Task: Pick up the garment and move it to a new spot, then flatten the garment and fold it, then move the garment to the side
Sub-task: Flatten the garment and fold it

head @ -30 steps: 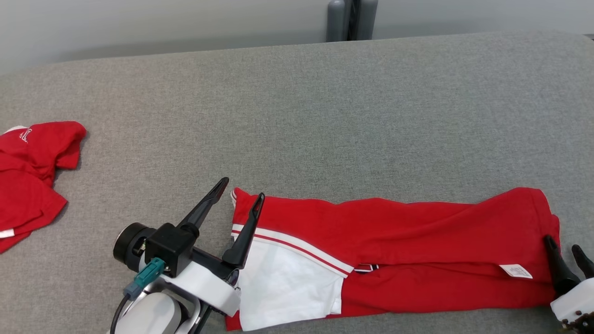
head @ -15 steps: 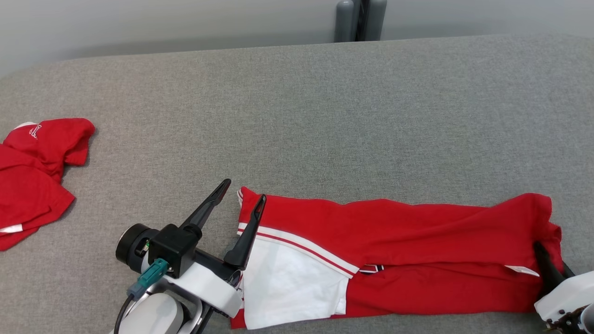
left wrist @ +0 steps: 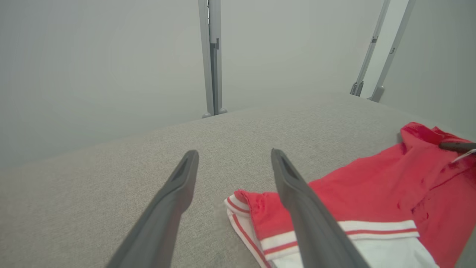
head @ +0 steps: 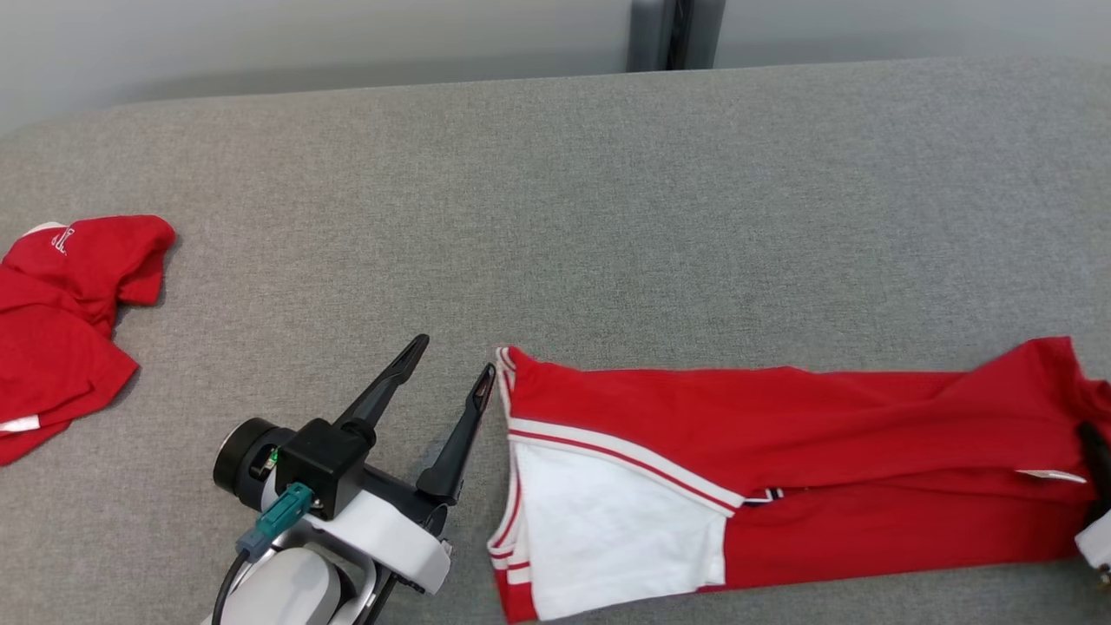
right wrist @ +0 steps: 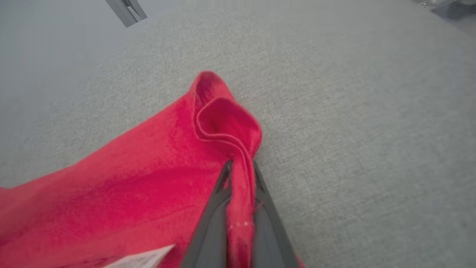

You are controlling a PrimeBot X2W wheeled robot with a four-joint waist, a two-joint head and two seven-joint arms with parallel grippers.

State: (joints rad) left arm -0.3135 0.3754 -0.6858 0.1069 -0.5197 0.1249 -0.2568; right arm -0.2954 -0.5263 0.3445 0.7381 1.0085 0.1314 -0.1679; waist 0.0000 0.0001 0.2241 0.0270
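The garment (head: 781, 451), a red knit piece with a white panel (head: 608, 529) and striped trim, is laid out in a long band on the grey padded surface (head: 608, 217), reaching from just beside the left gripper (head: 456, 354) to the right gripper (right wrist: 241, 163). The right gripper's fingers are closed almost together on a raised fold of the red edge, which is pinched between them. A white label (right wrist: 141, 258) is seen just to their left in the wrist view. The left gripper is spread wide and nothing is gripped by it. The striped corner (left wrist: 238, 199) of the garment lies on the surface just beside its right fingertip, and whether it falls within the open span cannot be told for sure. A second red garment (head: 61, 304) is seen crumpled well away to the left gripper's left. The fabric is judged to be light, soft and limp. It would be dragged and stretched rather than carried stiffly, and any unsupported part can be expected to sag or bunch. Some drag is expected on the cloth-covered surface, so wrinkles may be raised when the piece is pulled. A hold is best taken at hems and corners, where the doubled trim gives more to pinch. The striped corner is judged the natural second hold, so that the band can be tensioned from both ends.
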